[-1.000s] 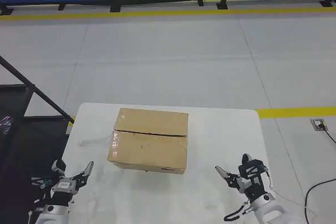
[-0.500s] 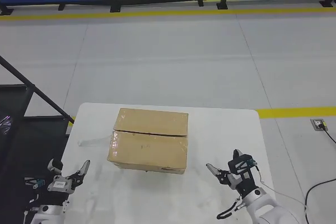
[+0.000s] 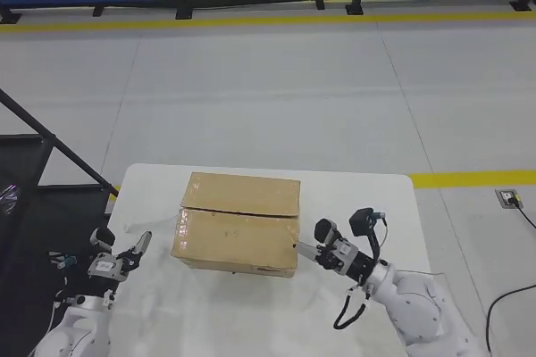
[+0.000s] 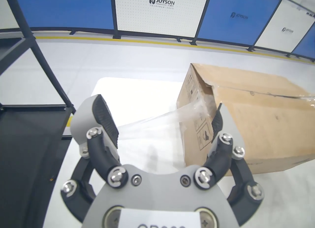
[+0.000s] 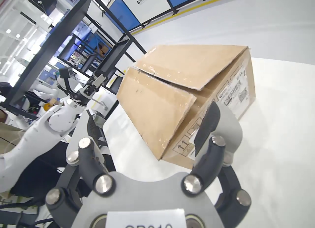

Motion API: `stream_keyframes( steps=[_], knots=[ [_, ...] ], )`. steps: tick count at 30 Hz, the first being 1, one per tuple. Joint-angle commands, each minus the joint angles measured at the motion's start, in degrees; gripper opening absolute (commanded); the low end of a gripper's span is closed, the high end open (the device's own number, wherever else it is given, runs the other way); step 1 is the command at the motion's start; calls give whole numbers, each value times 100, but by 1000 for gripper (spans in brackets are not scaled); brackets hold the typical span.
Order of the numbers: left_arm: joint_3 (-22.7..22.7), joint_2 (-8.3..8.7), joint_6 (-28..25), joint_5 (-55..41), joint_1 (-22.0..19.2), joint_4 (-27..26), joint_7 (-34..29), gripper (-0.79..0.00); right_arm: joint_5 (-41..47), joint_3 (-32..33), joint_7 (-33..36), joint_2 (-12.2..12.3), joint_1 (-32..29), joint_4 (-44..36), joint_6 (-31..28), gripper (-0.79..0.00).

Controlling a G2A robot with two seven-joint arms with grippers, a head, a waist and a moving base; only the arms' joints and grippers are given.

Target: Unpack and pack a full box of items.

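Both arms have come forward over the last second: the right gripper [image 3: 344,223] has swung in from the near edge of the worktop [image 3: 357,192] to the box's near right corner, and the left gripper [image 3: 121,241] has edged up on the other side. Meanwhile the box [image 3: 239,223] has not shifted.

It sits in the middle of the worktop, flaps down, with a slightly gaping seam running along its top. From the left wrist, the left gripper's [image 4: 158,110] fingers are spread wide and hold nothing. The box [image 4: 258,120] stands just beyond them, off to one side. A loose strip of clear tape [image 4: 172,118] trails from its end face across the gap between them; I can't tell whether it touches either finger.

On the right, the fingers of the gripper [image 5: 147,135] are also apart and empty, close to the box's [image 5: 177,66] lower corner but not touching it.

That end carries a white barcode label [image 5: 233,88], and both ends have printed handling symbols [image 4: 200,125].
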Motion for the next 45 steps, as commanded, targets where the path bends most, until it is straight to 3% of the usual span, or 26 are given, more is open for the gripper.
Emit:
stream_keyframes(
  steps=[1,8,16,27,29,36,41,45],
  knots=[
    [-67,6,-143,-197,-36,21,-46,0,566,-108,357,-24,359,432,-106,0],
    [-111,6,-246,-217,4,-47,-27,0,1317,-461,743,-115,1059,1327,-303,0],
    [-48,-4,-254,-218,-31,-32,-67,0,2086,-673,1101,-181,1450,1831,-660,0],
    [72,-33,-182,-261,-24,-124,-17,0,3731,-536,2909,-19,1244,1474,-2153,0],
    [65,-38,-177,-313,-16,-170,7,0,3734,-551,3132,54,1149,1159,-2095,0],
    [-80,23,-1154,-40,229,-371,21,0,2753,-873,3376,455,681,190,-1852,0],
    [-221,122,-2132,698,434,-267,-253,0,2276,-1204,3441,632,632,213,-1786,0],
    [-180,168,-2389,1284,440,-30,-377,0,2410,-1485,3452,646,821,430,-1775,0]
  ],
)
